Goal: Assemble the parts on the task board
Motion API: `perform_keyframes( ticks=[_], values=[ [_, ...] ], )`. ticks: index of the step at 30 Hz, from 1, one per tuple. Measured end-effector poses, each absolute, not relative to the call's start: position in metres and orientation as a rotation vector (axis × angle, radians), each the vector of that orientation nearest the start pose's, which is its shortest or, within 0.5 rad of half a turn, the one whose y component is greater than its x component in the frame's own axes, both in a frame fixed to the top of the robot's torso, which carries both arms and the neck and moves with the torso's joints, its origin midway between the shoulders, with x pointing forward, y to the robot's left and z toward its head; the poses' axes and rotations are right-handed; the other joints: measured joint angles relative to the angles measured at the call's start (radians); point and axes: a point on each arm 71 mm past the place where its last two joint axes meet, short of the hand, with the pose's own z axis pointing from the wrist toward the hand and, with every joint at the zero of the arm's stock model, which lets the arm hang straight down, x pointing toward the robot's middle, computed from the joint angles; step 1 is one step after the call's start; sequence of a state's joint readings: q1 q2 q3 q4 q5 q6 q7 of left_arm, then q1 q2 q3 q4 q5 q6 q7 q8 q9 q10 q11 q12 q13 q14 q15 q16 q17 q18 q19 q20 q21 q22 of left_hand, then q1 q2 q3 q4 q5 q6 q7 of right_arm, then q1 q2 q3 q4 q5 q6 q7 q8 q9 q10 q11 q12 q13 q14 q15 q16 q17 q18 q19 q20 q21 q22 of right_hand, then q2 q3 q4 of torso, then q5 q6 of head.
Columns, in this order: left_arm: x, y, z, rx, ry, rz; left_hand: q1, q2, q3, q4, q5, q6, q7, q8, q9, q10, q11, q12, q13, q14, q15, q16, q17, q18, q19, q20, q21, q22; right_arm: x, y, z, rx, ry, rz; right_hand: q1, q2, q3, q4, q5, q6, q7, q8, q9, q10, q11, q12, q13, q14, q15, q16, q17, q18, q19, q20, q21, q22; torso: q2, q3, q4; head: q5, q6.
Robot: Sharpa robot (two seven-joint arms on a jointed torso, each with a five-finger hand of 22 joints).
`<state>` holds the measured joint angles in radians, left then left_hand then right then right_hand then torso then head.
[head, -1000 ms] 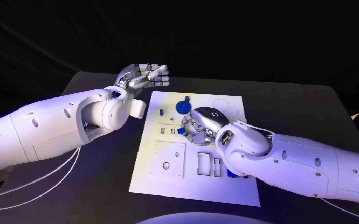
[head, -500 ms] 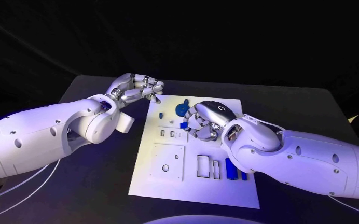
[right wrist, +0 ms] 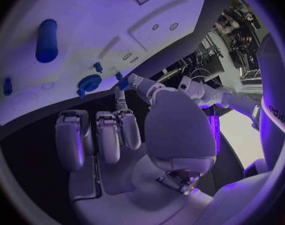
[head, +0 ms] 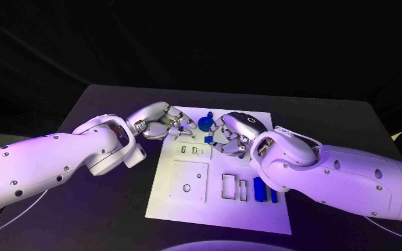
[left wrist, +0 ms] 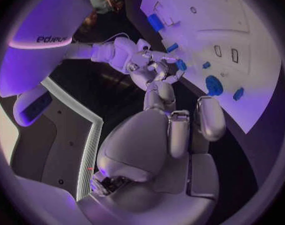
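Black counter (head: 100, 97) under white task board (head: 259, 213): parts mostly unseated, blue bars (head: 261, 189) loose, right hand (head: 230, 135) pinching small blue part (head: 208, 139), left hand (head: 161, 124) curled, holding nothing.

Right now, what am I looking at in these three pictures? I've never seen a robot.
This is a robot with two white arms, each ending in a silver hand. The square picture looks down from its head; the round ones come from cameras behind each wrist. On the black table lies a white task board with small blue parts, among them a round part and a long part. The right hand seems to pinch a small blue part. The left hand curls nearby; whether it holds anything is unclear.
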<state>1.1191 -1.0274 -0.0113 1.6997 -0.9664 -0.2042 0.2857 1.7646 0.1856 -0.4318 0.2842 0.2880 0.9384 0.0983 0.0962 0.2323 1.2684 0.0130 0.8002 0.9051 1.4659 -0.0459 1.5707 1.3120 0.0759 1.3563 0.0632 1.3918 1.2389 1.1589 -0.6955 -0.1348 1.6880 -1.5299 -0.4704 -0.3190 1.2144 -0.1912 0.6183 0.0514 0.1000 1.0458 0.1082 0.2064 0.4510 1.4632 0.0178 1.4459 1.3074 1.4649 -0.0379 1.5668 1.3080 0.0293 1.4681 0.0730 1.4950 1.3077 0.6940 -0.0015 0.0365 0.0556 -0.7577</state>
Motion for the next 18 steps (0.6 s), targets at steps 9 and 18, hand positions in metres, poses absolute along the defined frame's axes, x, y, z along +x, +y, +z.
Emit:
perform_keyframes(
  ticks=[9, 18],
  values=[
    [0.420, 0.208, -0.194, 0.125, 1.746, -1.158, 0.033, -0.001, 0.000, 0.000, 0.069, -0.029, -0.023, -0.019, -0.021, 0.032, 0.032, 0.114, 0.260, -0.001, -0.018, 0.002, -0.002, -0.015, 0.079, -0.019, 0.079, 0.069, 0.422, -0.092, -0.211, -0.162, 1.661, 0.777, 0.000, 0.000, 0.000, 0.000, -0.002, 0.001, -0.001, -0.003, 0.000, 0.000, 0.000, 0.000, 0.000, 0.000, 0.000, 0.000, 0.000, 0.000, 0.000, 0.000, 0.001, 0.000, 0.001, -0.0002, -0.0017, 0.000, 0.000],
    [0.419, 0.198, -0.198, 0.229, 1.762, -1.099, 0.049, -0.018, 0.000, 0.000, 0.103, -0.033, -0.028, -0.023, -0.030, 0.043, 0.043, 0.114, 0.260, 0.003, -0.021, 0.002, -0.002, -0.031, 0.097, -0.026, 0.097, 0.069, 0.421, -0.090, -0.210, -0.166, 1.658, 0.783, 0.000, 0.000, 0.000, 0.000, -0.002, 0.001, -0.001, 0.000, 0.001, 0.000, 0.000, 0.000, 0.000, 0.000, 0.000, 0.000, 0.000, 0.000, 0.000, 0.000, 0.001, 0.000, 0.002, 0.0000, -0.0017, -0.003, -0.004]
  ],
)
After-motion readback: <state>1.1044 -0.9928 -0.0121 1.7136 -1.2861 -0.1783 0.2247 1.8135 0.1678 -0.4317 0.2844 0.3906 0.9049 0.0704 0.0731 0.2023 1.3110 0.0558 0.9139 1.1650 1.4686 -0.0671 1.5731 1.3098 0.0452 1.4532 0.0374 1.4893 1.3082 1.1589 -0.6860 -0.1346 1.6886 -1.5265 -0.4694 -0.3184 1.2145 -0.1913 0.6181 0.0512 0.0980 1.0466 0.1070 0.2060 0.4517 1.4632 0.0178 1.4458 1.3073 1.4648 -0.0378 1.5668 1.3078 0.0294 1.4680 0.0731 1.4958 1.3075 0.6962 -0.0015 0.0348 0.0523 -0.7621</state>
